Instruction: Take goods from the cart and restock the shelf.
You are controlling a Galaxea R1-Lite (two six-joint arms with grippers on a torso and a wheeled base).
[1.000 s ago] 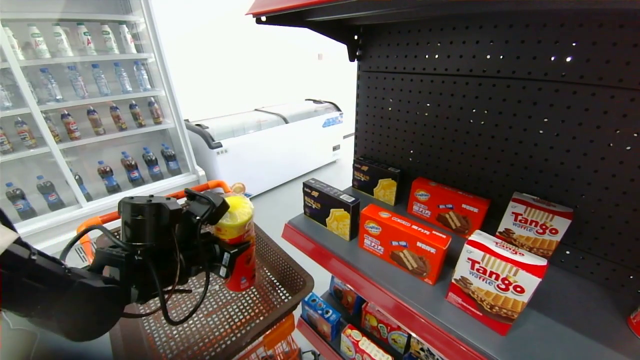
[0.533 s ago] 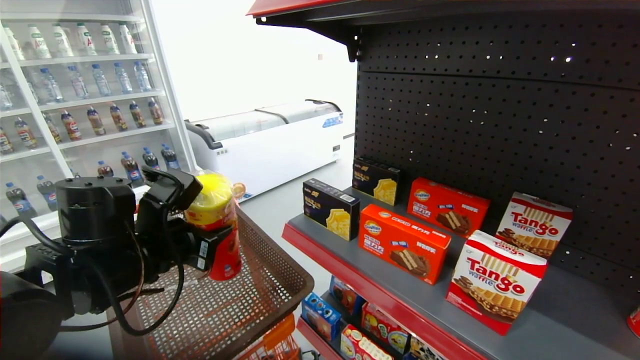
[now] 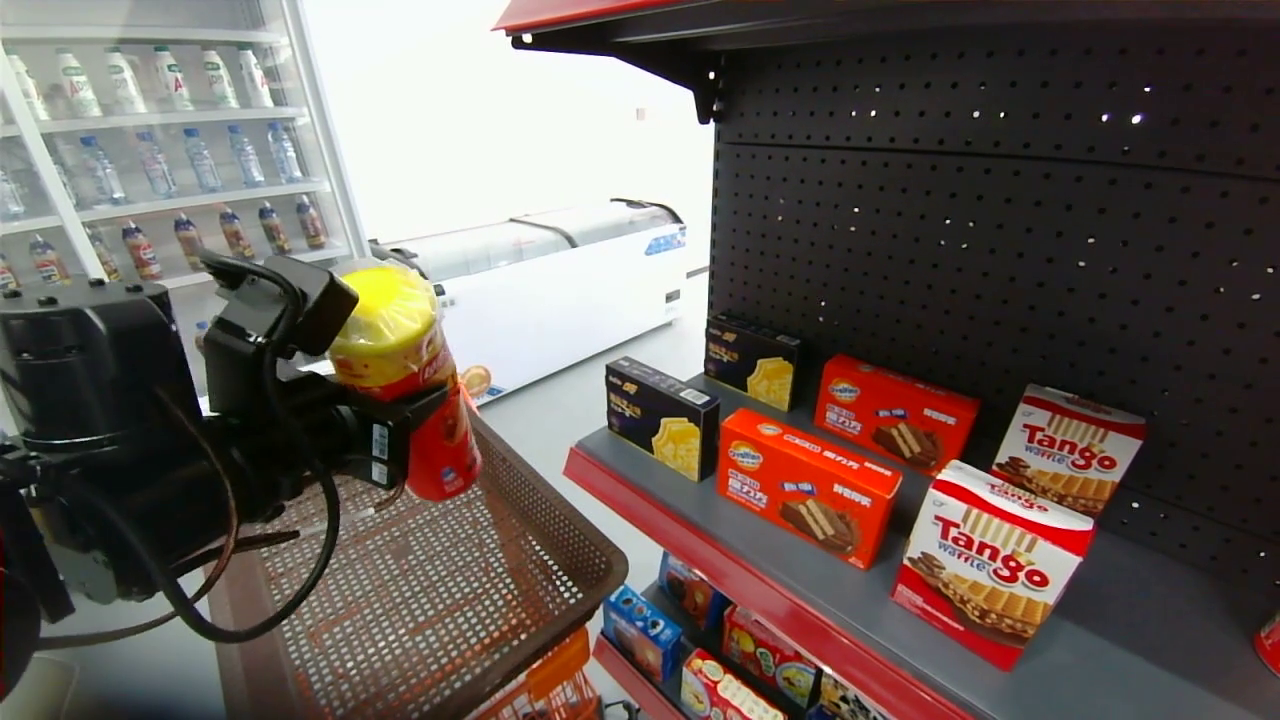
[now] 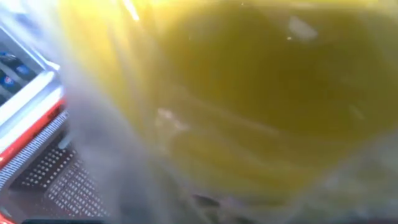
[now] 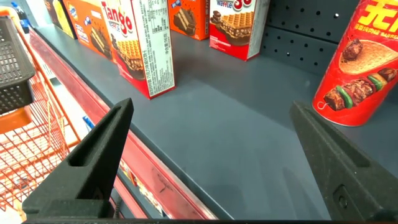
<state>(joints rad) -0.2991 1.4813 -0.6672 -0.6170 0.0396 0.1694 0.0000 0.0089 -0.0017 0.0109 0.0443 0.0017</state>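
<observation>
My left gripper [image 3: 372, 372] is shut on a red snack can with a yellow lid [image 3: 405, 365], held nearly upright above the brown cart basket [image 3: 560, 545], left of the shelf. Its yellow lid [image 4: 249, 93] sits close against the left wrist camera. The grey shelf board [image 3: 640, 470] carries dark boxes [image 3: 662, 415], orange boxes [image 3: 805, 485] and red-white wafer boxes [image 3: 990, 560]. My right gripper [image 5: 214, 177] stands open over a bare stretch of the shelf board [image 5: 249, 124], with nothing between its fingers. A red can [image 5: 359, 65] stands on the board beyond it.
Wafer boxes [image 5: 140, 43] stand in a row along the shelf. An orange wire cart [image 5: 28, 155] is below the shelf's front edge. A drinks fridge [image 3: 150, 160] and a chest freezer [image 3: 540, 280] stand behind the basket. More goods fill the lower shelf [image 3: 700, 620].
My left arm has risen with the can, lifting it from basket height to well above the basket rim and a little leftward in the head view.
</observation>
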